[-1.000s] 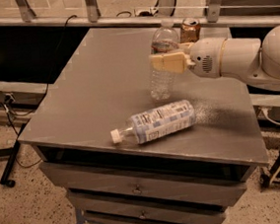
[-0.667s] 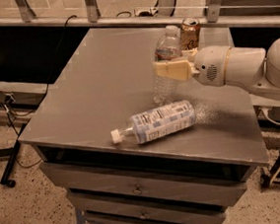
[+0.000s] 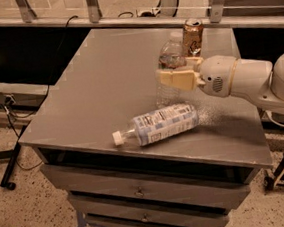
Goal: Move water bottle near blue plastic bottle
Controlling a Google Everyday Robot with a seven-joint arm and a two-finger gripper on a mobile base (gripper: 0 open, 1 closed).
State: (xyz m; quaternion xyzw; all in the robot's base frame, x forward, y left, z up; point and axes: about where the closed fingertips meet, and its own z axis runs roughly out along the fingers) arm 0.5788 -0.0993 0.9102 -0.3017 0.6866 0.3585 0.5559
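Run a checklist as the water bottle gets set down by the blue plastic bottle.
1. Gripper opening around the water bottle at mid-height: ok.
2. Water bottle upright: ok.
3. Water bottle's base lifted off the table: cannot tell.
4. Blue plastic bottle lying on its side near the front edge, cap pointing left: ok.
5. Bare tabletop left of the water bottle, behind the blue plastic bottle: ok.
6. Drink can stands behind the gripper, away from the blue plastic bottle: ok.
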